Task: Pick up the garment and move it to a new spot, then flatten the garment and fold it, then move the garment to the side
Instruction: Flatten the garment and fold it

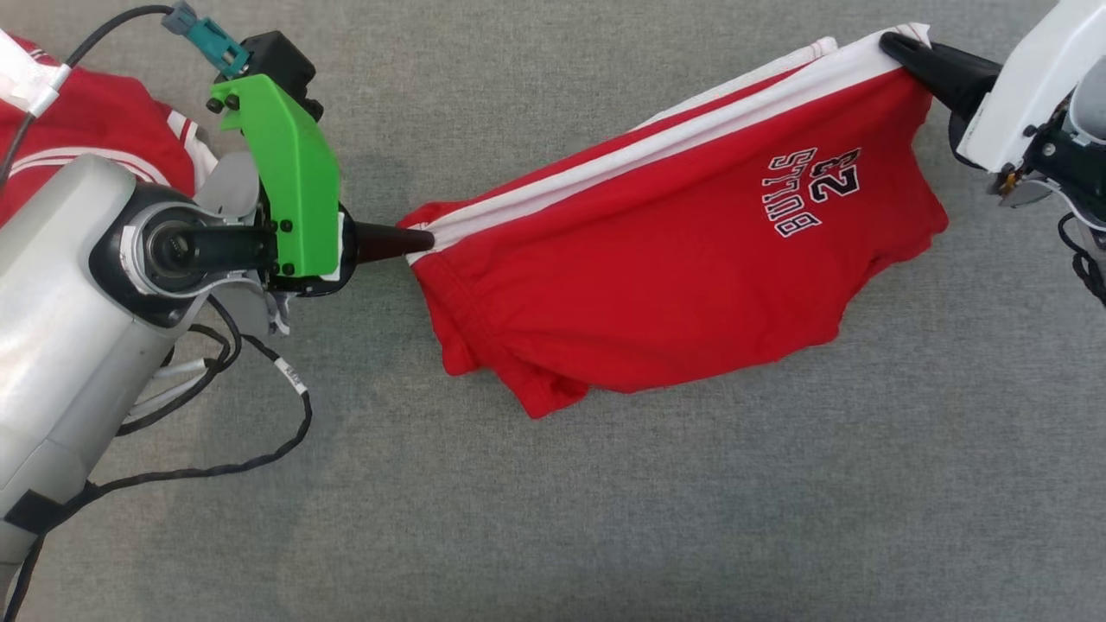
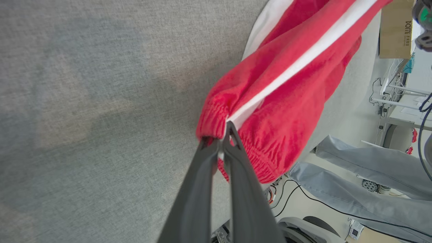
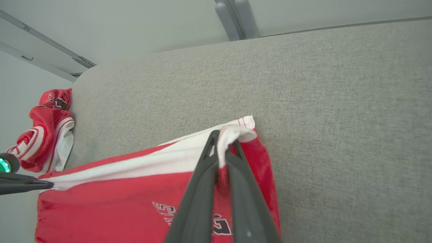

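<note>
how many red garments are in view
2: red shorts stretched between the left claw and right claw, and a crumpled red garment at the surface's left edge. Others may be hidden.

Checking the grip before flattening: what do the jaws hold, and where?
Red shorts: left jaws pinch the waistband at the white stripe, right jaws the hem corner.

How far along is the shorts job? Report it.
Done: red Bulls shorts picked up, left gripper shut on the waistband end, right gripper on the hem end. In hand: they hang stretched over the grey tabletop. Left: lay flat, fold, move aside.
</note>
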